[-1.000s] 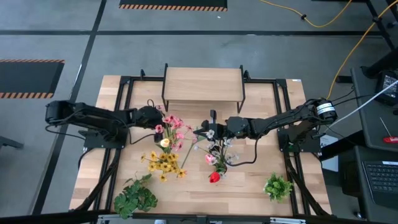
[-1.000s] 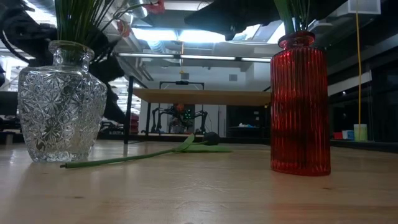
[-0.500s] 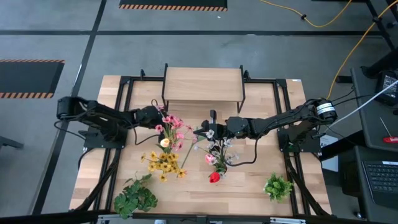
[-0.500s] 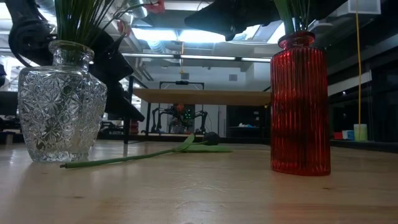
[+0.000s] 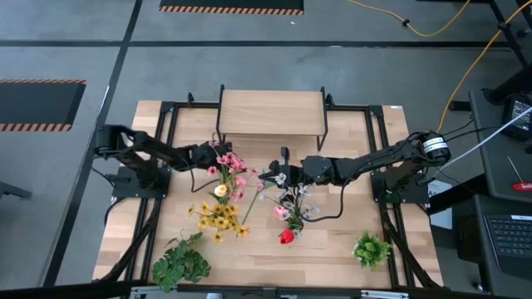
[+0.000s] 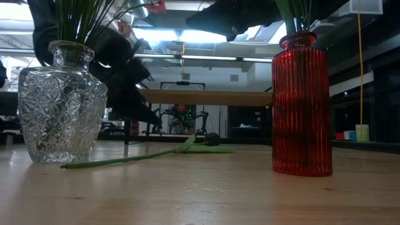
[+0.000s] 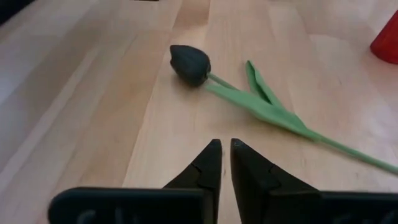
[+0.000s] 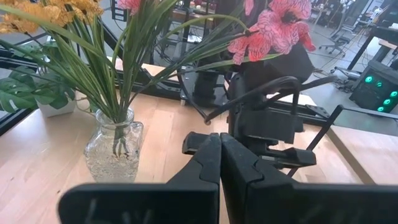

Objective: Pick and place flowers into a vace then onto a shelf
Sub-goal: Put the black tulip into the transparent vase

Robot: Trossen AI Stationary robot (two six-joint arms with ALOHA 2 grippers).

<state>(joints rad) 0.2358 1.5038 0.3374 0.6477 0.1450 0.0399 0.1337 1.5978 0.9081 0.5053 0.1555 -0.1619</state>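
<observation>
While the left arm reaches low across the table, its left gripper (image 7: 224, 163) shows fingers w/ only a narrow slit between them, holding nothing. A dark tulip (image 7: 190, 64) lies flat on the wood at approx. 12 o'clock from the tips, apart from them. The right gripper (image 8: 219, 154) is closed and empty near the clear vase (image 8: 114, 153).

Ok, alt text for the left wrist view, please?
A dark tulip lies loose on the wooden tabletop, its green stem and leaf trailing away from the bud. The left gripper points at it, jaws barely parted and holding nothing.
</observation>
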